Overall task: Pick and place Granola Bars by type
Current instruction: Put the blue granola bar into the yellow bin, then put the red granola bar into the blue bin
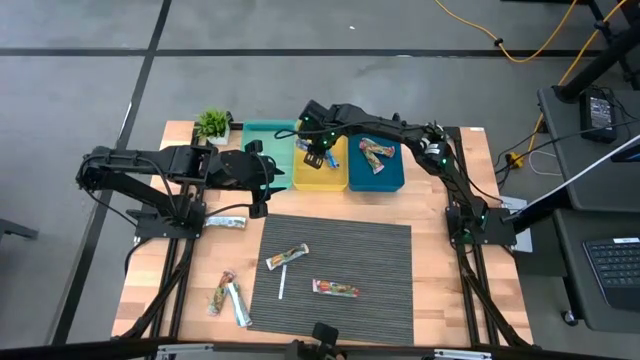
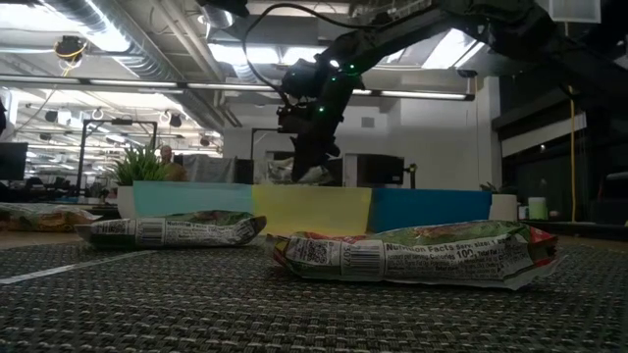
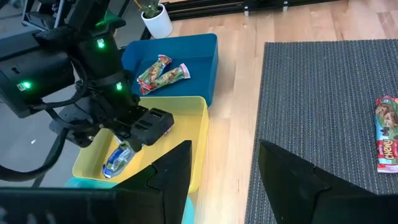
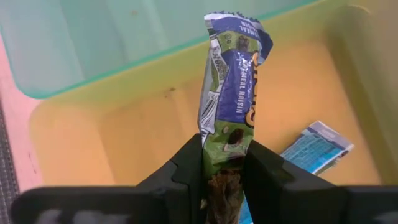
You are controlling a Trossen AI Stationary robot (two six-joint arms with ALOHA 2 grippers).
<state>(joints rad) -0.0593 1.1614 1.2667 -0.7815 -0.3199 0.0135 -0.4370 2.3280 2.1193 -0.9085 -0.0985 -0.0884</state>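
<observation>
Fingers (image 4: 186, 180) of the right gripper (image 4: 225, 171) pinched tight on the lower end of a blue-and-green granola bar (image 4: 233, 87), hanging over the yellow bin (image 4: 93, 137) with one blue bar (image 4: 317, 146) already lying inside. Best lowered a little further and centred between the bin walls before letting go, to keep the wrapper off the rim and out of the neighbouring teal bin (image 1: 262, 135). Blue bin (image 1: 385, 178) alongside with multicoloured bars (image 3: 163, 71). Left gripper (image 3: 227, 171) waiting over the tabletop (image 1: 470, 300) near the bins, fingers parted, holding nothing. More bars left on the grey mat (image 1: 390, 300) and the bare wood. On the nearest mat bar (image 2: 422, 257), "Nutrition Facts" and "100" readable; on the held wrapper, "OATMEAL RAISIN".
</observation>
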